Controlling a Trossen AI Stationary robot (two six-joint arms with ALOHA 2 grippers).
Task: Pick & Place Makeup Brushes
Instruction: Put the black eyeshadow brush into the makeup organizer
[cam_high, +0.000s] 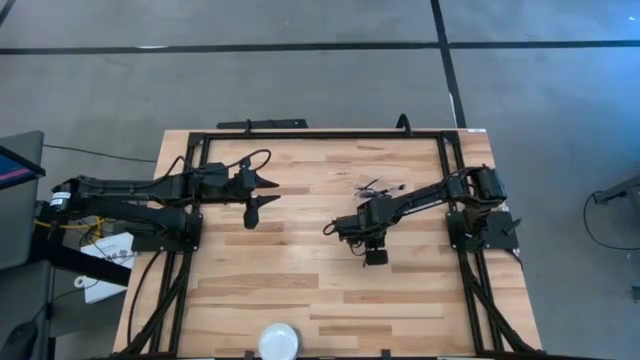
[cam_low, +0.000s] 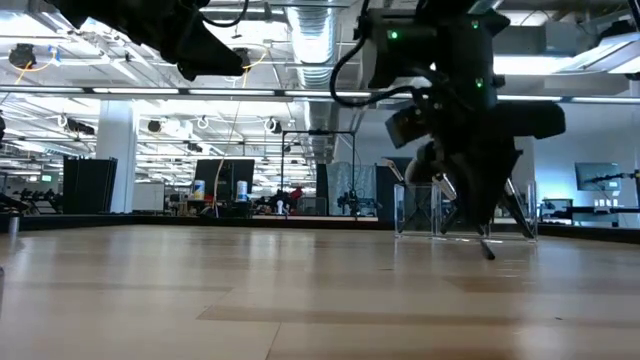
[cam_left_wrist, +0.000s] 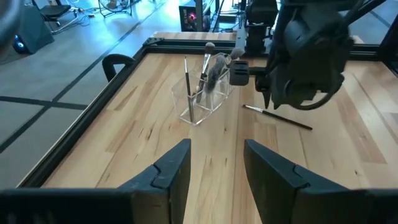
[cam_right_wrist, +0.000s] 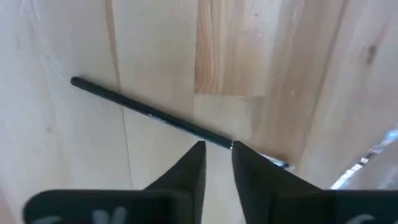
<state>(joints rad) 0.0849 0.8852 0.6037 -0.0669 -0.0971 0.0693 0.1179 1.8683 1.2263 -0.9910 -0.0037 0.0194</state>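
One slender dark makeup brush (cam_right_wrist: 137, 107) lies slantwise under my right gripper (cam_right_wrist: 217, 149), which points down at the table's middle right (cam_high: 368, 232), its fingers slightly open above the brush. In the left wrist view the same brush (cam_left_wrist: 287, 120) lies on the boards. Several more makeup brushes (cam_left_wrist: 208, 65) stand in a clear plastic holder (cam_left_wrist: 202, 102) near the far edge. My left gripper (cam_left_wrist: 217, 146) hovers open at the table's left (cam_high: 262, 198), touching nothing. My right gripper holds nothing, its fingertips above the brush, over the handle right beside the silver ferrule (cam_right_wrist: 231, 144). The fingers come from above, pointing down, and the brush crosses below them at a slant. The long handle (cam_right_wrist: 99, 92) sticks out to one side. The brush rests on the table.
A round white dish (cam_high: 278, 340) sits at the near edge. A black frame (cam_high: 320, 133) borders the far and side edges of the table. Bare boards (cam_high: 300, 270) lie between the two arms and toward the near edge.
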